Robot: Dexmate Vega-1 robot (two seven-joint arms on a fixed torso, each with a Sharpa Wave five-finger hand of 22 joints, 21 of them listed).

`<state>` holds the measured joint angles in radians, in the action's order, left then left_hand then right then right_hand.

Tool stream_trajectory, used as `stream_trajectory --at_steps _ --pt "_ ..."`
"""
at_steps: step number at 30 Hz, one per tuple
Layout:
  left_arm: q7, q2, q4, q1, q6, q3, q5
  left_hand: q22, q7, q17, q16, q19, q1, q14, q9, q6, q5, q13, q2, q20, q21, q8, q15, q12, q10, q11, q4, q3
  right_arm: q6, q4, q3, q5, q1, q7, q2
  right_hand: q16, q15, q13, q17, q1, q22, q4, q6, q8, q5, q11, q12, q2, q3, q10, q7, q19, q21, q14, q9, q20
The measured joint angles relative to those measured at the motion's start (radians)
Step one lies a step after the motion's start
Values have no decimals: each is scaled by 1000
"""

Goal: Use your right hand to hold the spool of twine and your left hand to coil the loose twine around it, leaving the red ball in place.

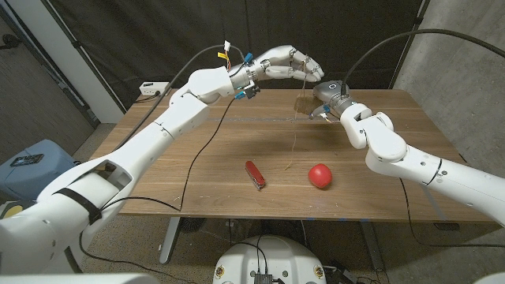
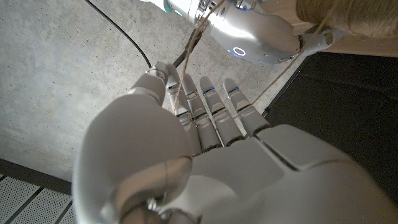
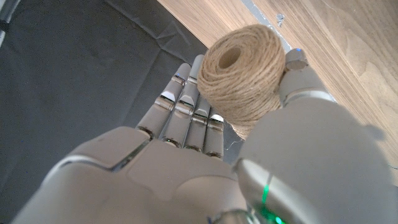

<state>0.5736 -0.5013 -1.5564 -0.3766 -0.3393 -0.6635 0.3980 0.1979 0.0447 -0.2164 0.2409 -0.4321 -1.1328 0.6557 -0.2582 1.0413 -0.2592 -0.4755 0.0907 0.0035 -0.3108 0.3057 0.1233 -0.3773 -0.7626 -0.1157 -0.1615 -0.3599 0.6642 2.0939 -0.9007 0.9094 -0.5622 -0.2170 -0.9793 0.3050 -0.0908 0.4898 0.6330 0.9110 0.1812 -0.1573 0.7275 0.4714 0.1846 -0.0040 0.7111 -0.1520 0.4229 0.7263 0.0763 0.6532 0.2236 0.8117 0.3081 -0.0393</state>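
The right hand (image 3: pixel 249 155) grips the spool of twine (image 3: pixel 244 78) between thumb and fingers above the table's (image 1: pixel 197 181) far side, while the left hand (image 1: pixel 288 65), raised beside it, is closing on the loose twine (image 1: pixel 297 118), whose tail hangs to the wood near the red ball (image 1: pixel 319 175). The spool looks light and firm, best held by its ends; the strand is limp and thin, best pinched close to the spool.

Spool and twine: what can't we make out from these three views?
- Spool of twine: in the head view, partly hidden behind the right robot hand.
- Loose twine: too thin in the head view to make out its twist.
- Left robot hand: in the left wrist view, part of the strand is hidden by its own fingers.
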Motion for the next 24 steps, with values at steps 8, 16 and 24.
stream_trajectory --at_steps 8,16,24 --pt "14 17 32 16 -9 0 2 0 0 0 0 0 0 4 -3 0 0 0 0 0 0 0 4 0 0 0 0 0 -19 2 -4 2 -2 2 3 -7 0 0 0 0 0 -1 0 -1 0 0 -1 0 -1 0 0 0 0 0 1 0" --pt "24 34 63 30 -17 0 4 0 0 0 0 0 -3 -2 -5 0 0 -5 3 0 -4 6 9 0 0 -1 0 0 -34 6 -6 4 -6 4 5 -7 -1 0 0 -1 0 -1 1 -1 0 0 4 1 -1 0 -1 0 0 3 1 0" --pt "27 48 94 40 -23 3 4 0 -4 0 0 0 -3 -2 -5 -4 0 -5 3 0 -4 6 9 4 0 -22 0 0 -42 11 -6 4 -15 9 5 -8 -2 -1 0 -2 0 -3 1 2 0 0 4 2 -3 0 -2 0 0 6 -4 0"
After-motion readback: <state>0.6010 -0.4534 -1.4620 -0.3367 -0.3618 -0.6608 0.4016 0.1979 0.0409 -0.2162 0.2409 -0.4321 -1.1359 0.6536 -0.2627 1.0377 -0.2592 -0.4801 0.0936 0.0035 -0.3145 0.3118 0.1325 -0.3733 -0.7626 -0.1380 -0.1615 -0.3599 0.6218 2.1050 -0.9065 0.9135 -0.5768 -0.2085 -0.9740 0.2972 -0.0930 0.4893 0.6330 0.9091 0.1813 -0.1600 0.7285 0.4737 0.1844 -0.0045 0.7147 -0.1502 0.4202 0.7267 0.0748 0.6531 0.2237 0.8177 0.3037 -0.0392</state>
